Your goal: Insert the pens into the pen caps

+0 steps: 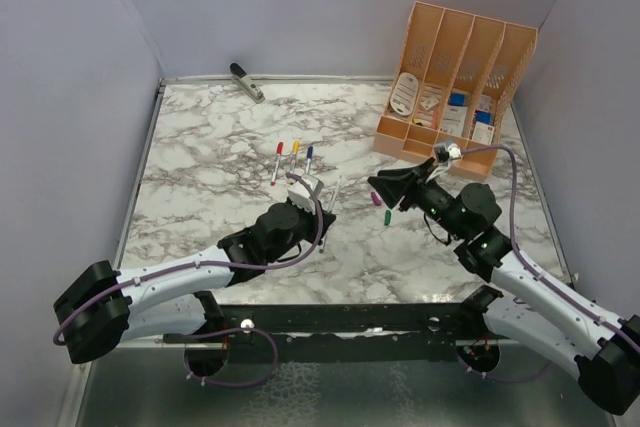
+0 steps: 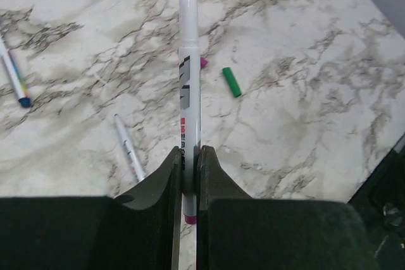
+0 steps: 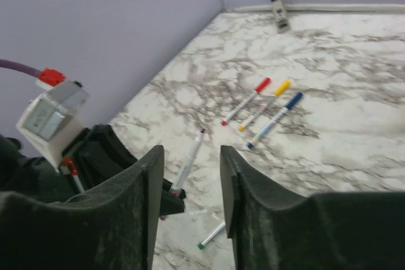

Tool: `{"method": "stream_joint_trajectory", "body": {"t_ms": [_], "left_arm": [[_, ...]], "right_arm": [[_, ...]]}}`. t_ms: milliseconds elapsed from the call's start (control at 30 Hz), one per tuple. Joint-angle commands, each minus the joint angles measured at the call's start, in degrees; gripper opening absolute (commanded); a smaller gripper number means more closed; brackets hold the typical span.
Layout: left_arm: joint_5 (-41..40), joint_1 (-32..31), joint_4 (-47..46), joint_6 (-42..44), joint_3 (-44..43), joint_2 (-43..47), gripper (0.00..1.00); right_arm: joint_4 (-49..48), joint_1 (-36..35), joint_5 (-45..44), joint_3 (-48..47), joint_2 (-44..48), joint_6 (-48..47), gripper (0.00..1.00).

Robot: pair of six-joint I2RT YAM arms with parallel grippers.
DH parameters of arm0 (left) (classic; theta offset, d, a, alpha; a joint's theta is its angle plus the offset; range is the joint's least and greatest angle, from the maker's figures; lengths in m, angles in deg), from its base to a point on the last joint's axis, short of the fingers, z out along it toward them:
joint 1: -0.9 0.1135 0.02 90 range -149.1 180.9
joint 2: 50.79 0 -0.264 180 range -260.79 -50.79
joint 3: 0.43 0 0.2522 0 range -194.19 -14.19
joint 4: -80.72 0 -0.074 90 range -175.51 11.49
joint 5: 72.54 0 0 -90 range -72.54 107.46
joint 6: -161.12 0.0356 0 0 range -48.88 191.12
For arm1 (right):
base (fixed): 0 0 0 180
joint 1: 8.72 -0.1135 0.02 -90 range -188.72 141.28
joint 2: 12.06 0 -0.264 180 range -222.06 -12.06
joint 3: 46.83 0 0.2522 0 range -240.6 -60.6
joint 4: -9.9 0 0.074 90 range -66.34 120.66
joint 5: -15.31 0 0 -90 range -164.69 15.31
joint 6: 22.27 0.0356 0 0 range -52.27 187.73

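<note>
Pen point(image 2: 188, 80) in hand is clamped near its tail by the left jaws, shut tight on the barrel. Its bare tip points out over the middle of the bench point(image 2: 304, 124), probably so a cap can be pushed on. The right jaws stand apart, holding nothing. Below lie the magenta cap point(image 2: 204, 62) and green cap point(image 2: 231, 82), with a second uncapped pen point(image 2: 128, 148) alongside and three capped pens point(image 3: 262, 105) toward the far edge.
</note>
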Motion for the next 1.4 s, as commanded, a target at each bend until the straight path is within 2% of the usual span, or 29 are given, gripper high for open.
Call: {"method": "stream_joint_trajectory", "body": {"t_ms": [0,67,233,500,567,700,867,1367], "left_arm": [[-4.6,1.4,10.1,-1.1,-2.5,0.7,0.0],[-4.5,2.0,11.8,-1.5,-2.4,0.7,0.0],[-1.5,3.2,11.3,-2.6,-0.2,1.2,0.0],[2.5,3.8,10.9,-1.5,0.3,2.3,0.0],[3.0,3.9,11.0,-1.2,-0.1,2.2,0.0],[3.1,3.9,10.5,-1.1,-0.2,1.7,0.0],[4.0,4.0,9.2,-1.3,-0.1,1.2,0.0],[3.7,4.7,8.9,-1.7,1.0,2.5,0.0]], "right_arm": [[14.5,0.0,-11.4,-6.2,-3.6,-7.9,0.34],[20.4,0.0,-14.8,-9.8,-7.8,-9.8,0.32],[30.7,0.1,-17.8,-16.7,-20.2,-12.7,0.34],[31.1,0.0,-18.9,-17.0,-27.4,-10.6,0.34],[32.3,0.1,-18.7,-17.5,-27.9,-10.2,0.3],[32.3,0.0,-15.1,-16.3,-28.2,-9.2,0.13],[32.6,0.1,-13.7,-15.3,-31.8,-7.5,0.03],[31.1,0.1,-11.4,-17.1,-40.4,-5.4,0.01]]}}
